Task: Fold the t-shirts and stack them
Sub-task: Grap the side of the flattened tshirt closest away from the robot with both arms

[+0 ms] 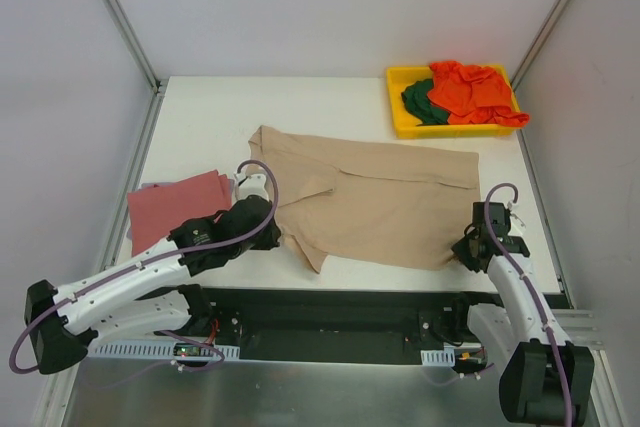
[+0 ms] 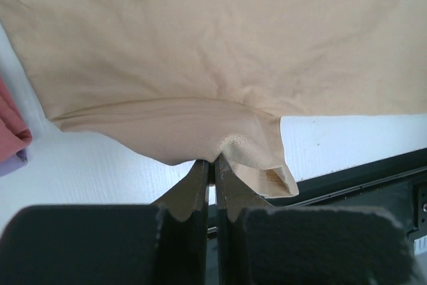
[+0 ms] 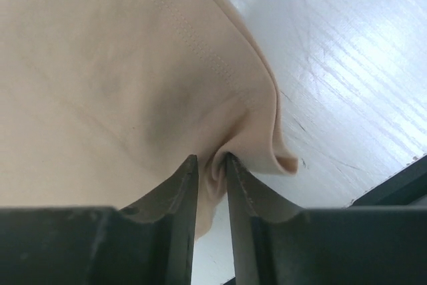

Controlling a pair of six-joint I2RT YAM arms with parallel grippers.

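A large tan t-shirt [image 1: 375, 202] lies spread across the middle of the white table [image 1: 220, 117]. My left gripper [image 1: 272, 237] is shut on the shirt's near left edge, by the sleeve [image 2: 260, 161]; in the left wrist view [image 2: 213, 163] cloth is pinched between the jaws. My right gripper [image 1: 468, 255] is closing on the shirt's near right corner, seen bunched between the jaws in the right wrist view [image 3: 212, 161]. A folded dusty-red t-shirt [image 1: 178, 205] lies at the left on a lavender one [image 1: 150, 187]. Orange-red [image 1: 470, 92] and dark green [image 1: 422, 102] t-shirts lie in the bin.
A yellow plastic bin [image 1: 402, 123] stands at the far right corner of the table. A black rail [image 1: 330, 307] runs along the near edge between the arm bases. Metal frame posts [image 1: 120, 17] rise at the back corners.
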